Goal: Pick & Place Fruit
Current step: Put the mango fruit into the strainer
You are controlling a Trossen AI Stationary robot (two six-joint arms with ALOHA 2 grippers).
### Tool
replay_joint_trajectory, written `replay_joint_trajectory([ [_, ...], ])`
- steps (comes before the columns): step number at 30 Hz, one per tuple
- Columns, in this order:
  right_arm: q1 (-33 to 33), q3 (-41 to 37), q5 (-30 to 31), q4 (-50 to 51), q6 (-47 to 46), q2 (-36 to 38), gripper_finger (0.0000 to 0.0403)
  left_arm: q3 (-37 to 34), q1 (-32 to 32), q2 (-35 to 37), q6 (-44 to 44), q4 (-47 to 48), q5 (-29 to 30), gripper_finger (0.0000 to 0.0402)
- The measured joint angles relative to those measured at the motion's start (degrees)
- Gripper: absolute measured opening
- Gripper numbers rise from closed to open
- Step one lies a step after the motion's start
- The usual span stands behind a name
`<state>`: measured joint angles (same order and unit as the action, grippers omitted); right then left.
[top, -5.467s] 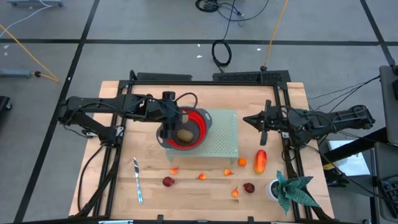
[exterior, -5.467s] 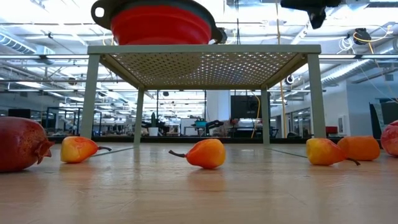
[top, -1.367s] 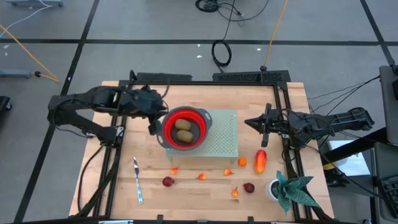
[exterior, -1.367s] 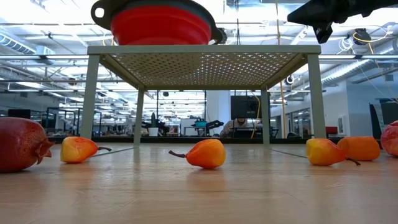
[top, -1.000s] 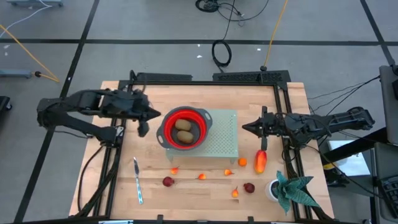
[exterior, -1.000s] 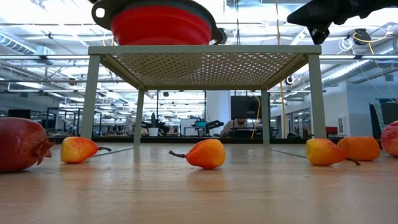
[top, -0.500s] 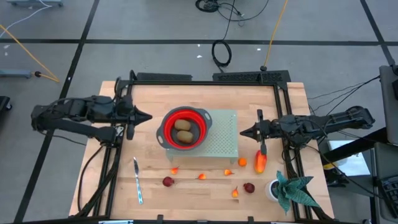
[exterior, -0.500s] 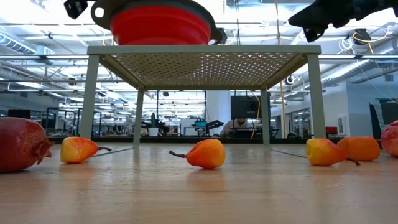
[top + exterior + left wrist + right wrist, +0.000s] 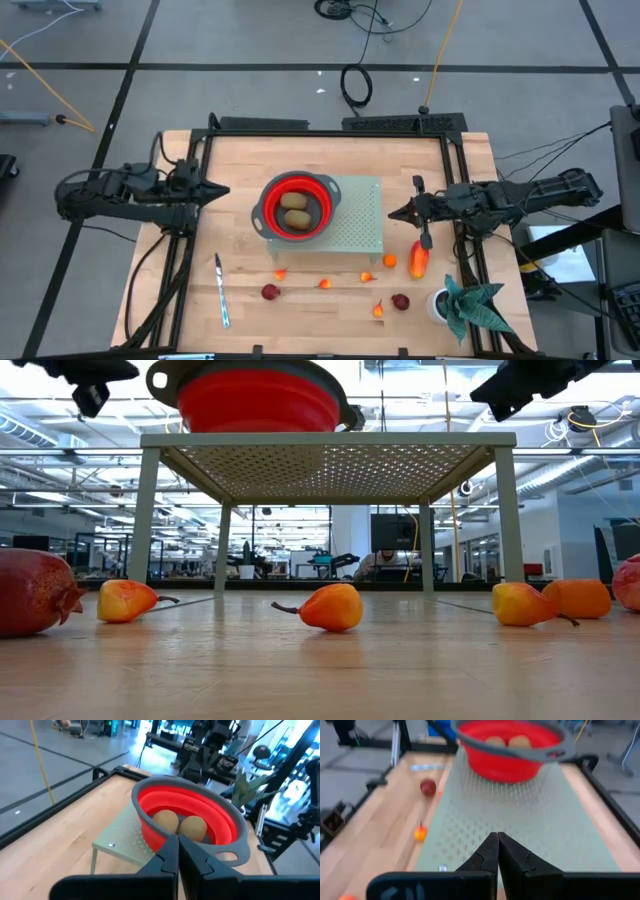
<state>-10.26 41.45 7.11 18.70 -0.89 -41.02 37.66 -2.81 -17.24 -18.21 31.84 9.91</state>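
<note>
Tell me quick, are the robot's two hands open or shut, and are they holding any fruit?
Left gripper: shut, holding nothing, off to the table's left side.
Right gripper: shut, holding nothing, at the right edge of the green perforated stand.

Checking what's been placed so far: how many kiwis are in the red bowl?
2: one kiwi toward the table's far side, the other kiwi beside it, nearer the front, both inside the red bowl.

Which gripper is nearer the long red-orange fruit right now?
The right. The right gripper hovers shut just up-table of the long red-orange fruit, by the green perforated stand. The left gripper, also shut, sits across the table beyond the red bowl.
</note>
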Motion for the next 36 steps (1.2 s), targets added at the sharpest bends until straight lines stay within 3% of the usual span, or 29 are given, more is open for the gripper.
replay_joint_trajectory([
  [13, -1.32, 20.95, -8.4, 38.16, -1.25, -14.42, 0.0, -13.98, 0.0, 16.21, 3.44, -6.77, 0.61, 0.0008],
  [18, -2.53, 26.09, -12.19, 49.57, -0.31, -20.18, 0.0, -17.3, 0.0, 16.88, 5.79, -8.14, 0.63, 0.0003],
  [23, -3.76, 26.6, -16.39, 55.79, 1.38, -24.4, 0.0, -18.91, 0.0, 16.86, 5.69, -8.24, 0.67, 0.0006],
  [29, -5.34, 26.58, -16.39, 58.55, 7.47, -29.01, 0.0, -18.85, 0.0, 16.9, 5.87, -8.55, 0.68, 0.001],
  [36, -5.62, 26.54, -16.26, 58.51, 7.78, -32.68, 0.0017, -18.85, 0.0, 16.9, 5.48, -8.54, 0.68, 0.0004],
])
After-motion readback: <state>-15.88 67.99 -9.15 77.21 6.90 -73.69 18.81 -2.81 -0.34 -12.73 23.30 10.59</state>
